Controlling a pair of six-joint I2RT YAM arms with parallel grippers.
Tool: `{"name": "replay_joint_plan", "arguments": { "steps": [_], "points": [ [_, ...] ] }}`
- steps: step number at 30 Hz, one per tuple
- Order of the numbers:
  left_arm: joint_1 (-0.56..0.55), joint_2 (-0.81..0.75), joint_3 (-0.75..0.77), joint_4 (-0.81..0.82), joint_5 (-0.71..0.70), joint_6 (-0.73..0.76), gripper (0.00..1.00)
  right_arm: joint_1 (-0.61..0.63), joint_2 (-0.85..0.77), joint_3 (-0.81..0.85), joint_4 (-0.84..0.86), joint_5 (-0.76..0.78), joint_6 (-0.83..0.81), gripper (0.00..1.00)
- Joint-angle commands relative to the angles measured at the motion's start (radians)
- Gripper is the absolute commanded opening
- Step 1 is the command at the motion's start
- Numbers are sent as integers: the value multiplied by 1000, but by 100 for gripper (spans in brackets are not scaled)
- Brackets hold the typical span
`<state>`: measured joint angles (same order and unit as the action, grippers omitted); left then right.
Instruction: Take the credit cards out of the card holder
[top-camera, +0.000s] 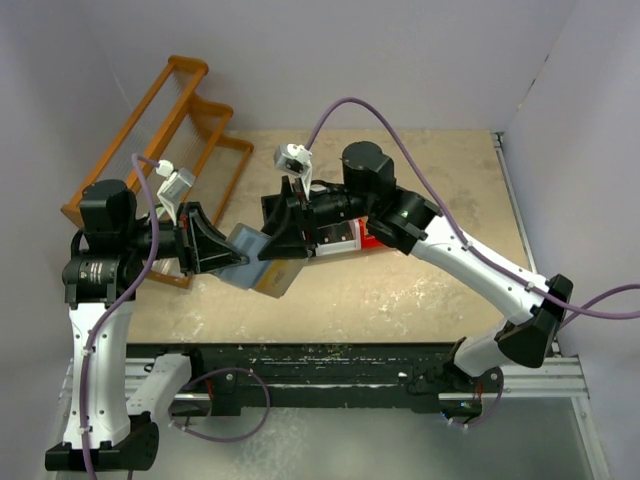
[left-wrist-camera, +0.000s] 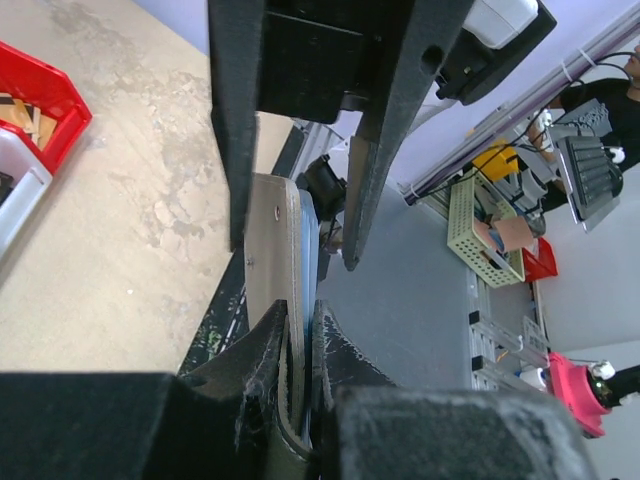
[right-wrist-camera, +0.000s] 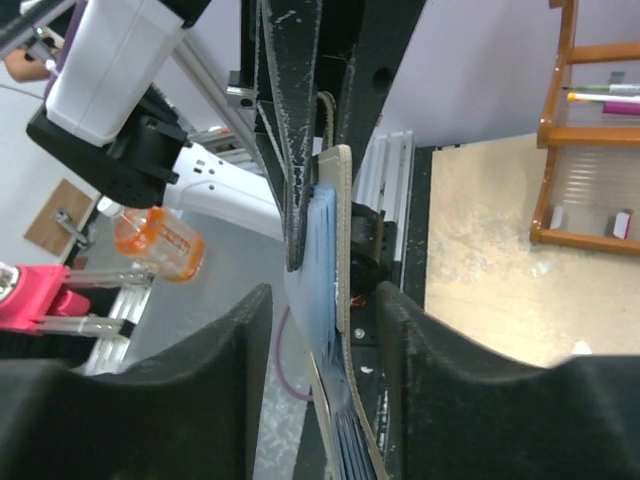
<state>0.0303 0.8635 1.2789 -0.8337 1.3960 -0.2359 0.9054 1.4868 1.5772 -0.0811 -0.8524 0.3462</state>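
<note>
An orange wooden rack (top-camera: 165, 125) stands at the counter's far-left corner. Just right of it, near the left edge, the left gripper (top-camera: 232, 256) is clamped tight on the card holder (top-camera: 265, 275), its two fingers pinching one edge of the case. It holds the case off the counter, a little left of above its middle.

The holder sits edge-on between the two grippers. It is a thin slate-grey case with a paler, tan-grey flap. Pressed against that flap's inner face are the credit cards (right-wrist-camera: 315, 250), thin pale bluish-grey sheets stacked flush and still inside the case. How many there are cannot be told.

From the right, the right gripper (top-camera: 272, 245) meets the holder's opposite edge. Its jaws are spread, one finger (right-wrist-camera: 250, 350) on each side of the case, with a gap showing on both sides in the right wrist view.

Farther right, at the counter's centre behind the right arm, sits a red bin (left-wrist-camera: 55, 95) with tan flat pieces (left-wrist-camera: 22, 112) inside. A white bin (left-wrist-camera: 20, 200) touches it. The white bin has dark items inside.
</note>
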Motion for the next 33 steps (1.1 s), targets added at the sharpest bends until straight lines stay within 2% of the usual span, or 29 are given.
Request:
{"name": "replay_joint_plan", "arguments": {
  "steps": [1, 2, 3, 4, 6, 7, 8, 10, 12, 13, 17, 21, 25, 29, 31, 33],
  "points": [
    [-4, 13, 42, -28, 71, 79, 4, 8, -12, 44, 6, -89, -21, 32],
    [-4, 17, 46, -37, 69, 90, 4, 9, -10, 42, 3, -85, -19, 17],
    [-4, 19, 53, -46, 68, 98, 4, 9, -11, 38, 5, -74, -14, 6],
    [-4, 20, 55, -47, 68, 101, 5, 8, -13, 33, 11, -65, -7, 0],
    [-4, 18, 56, -46, 65, 101, 9, 8, -24, 18, 37, -49, 21, 0],
    [-4, 18, 57, -45, 60, 101, 15, 9, -35, 5, 64, -40, 52, 0],
    [-4, 16, 58, -43, 52, 101, 32, 8, -48, -15, 102, -26, 81, 0],
    [-5, 11, 58, -36, 40, 95, 54, 2, -83, -66, 211, 55, 148, 0],
    [-4, -3, 54, -18, 30, 78, 71, 2, -132, -140, 332, 148, 230, 0],
    [-4, -14, 48, 8, 22, 58, 74, 3, -157, -192, 421, 195, 281, 0],
    [-4, -77, -20, 173, 6, -94, 77, 5, -277, -437, 867, 421, 492, 0],
    [-4, -137, -100, 333, -24, -255, 76, 14, -289, -588, 1143, 532, 655, 0],
    [-3, -178, -156, 437, -69, -357, 71, 49, -255, -622, 1234, 572, 708, 0],
    [-3, -183, -185, 514, -70, -442, 68, 118, -238, -659, 1313, 683, 700, 0],
    [-4, -182, -189, 506, -83, -434, 66, 138, -227, -680, 1374, 714, 711, 0],
    [-3, -181, -178, 442, -108, -364, 65, 150, -214, -691, 1430, 727, 730, 0]
  ]
}}
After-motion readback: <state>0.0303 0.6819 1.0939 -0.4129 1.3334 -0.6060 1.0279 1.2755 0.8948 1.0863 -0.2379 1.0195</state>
